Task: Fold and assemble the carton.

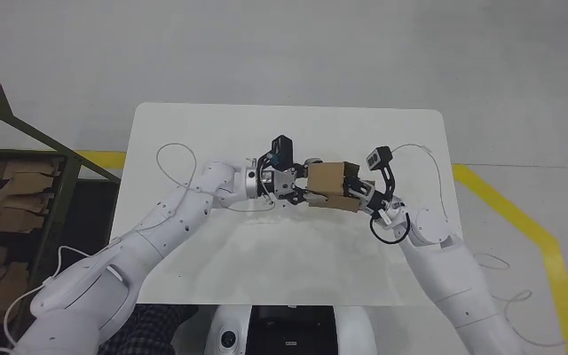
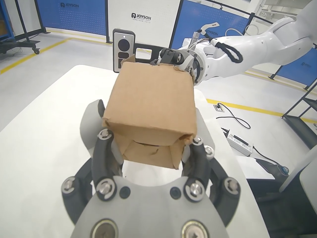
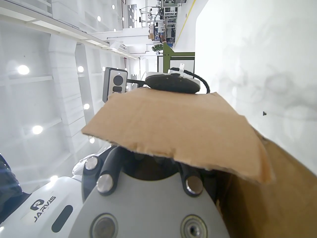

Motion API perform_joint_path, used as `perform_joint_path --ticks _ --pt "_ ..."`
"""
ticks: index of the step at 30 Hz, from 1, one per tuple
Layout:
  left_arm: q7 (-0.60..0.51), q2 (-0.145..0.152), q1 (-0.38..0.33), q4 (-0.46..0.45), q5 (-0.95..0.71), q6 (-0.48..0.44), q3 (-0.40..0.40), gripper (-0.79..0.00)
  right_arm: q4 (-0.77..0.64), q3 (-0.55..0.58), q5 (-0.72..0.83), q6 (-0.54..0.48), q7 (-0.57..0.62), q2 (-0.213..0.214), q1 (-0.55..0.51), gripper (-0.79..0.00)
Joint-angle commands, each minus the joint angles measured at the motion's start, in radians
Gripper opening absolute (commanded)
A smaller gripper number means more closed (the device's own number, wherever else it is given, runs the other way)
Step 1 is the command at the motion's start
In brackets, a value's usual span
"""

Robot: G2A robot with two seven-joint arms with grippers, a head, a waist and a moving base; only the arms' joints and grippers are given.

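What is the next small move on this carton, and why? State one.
Probably steady the carton with the left gripper, whose fingers flank one end, and let the right gripper push the loose flap shut. That flap juts out unfolded over the right gripper, while the carton hangs above the table.

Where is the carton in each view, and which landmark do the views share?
Top view: carton mid-table, between the two arms.
Left wrist view: carton in the left gripper's grasp.
Right wrist view: carton close before the camera.
Shared landmark: the white table.
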Motion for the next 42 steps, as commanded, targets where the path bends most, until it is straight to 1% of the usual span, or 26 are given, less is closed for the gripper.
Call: perform_joint_path --ticks 1,2,5,12,15,18,26,35,42 --pt "-0.004 -0.003 0.001 0.002 0.0 -0.001 -0.005 -0.332 -0.003 0.001 -0.003 0.001 -0.001 0.0 -0.002 -0.785" --pt "-0.007 -0.004 0.002 0.003 0.0 -0.002 -0.007 -0.326 -0.005 0.003 -0.005 0.0 -0.002 0.0 -0.003 -0.785" --pt "-0.009 -0.008 0.005 0.004 0.003 -0.013 -0.016 -0.348 -0.009 0.006 -0.012 0.0 -0.006 0.0 -0.006 -0.785" --pt "-0.002 -0.011 0.018 0.009 0.024 -0.042 -0.041 -0.36 -0.013 0.031 -0.034 0.009 -0.012 0.003 -0.01 -0.785" --pt "0.008 -0.011 0.025 0.013 0.033 -0.053 -0.055 -0.388 -0.018 0.049 -0.05 0.014 -0.009 0.007 -0.015 -0.785" --pt "0.018 -0.011 0.031 0.017 0.039 -0.065 -0.068 -0.397 -0.025 0.066 -0.06 0.02 -0.006 0.011 -0.022 -0.785" --pt "0.029 -0.014 0.046 0.012 0.064 -0.08 -0.093 -0.4 -0.045 0.089 -0.077 0.028 -0.004 0.016 -0.038 -0.785" --pt "0.036 -0.013 0.064 0.006 0.104 -0.085 -0.12 -0.406 -0.049 0.185 -0.078 0.011 -0.027 0.032 -0.076 -0.785" --pt "0.049 -0.012 0.067 0.017 0.144 -0.073 -0.146 -0.406 -0.117 0.29 -0.094 0.005 -0.016 0.052 -0.153 -0.785"
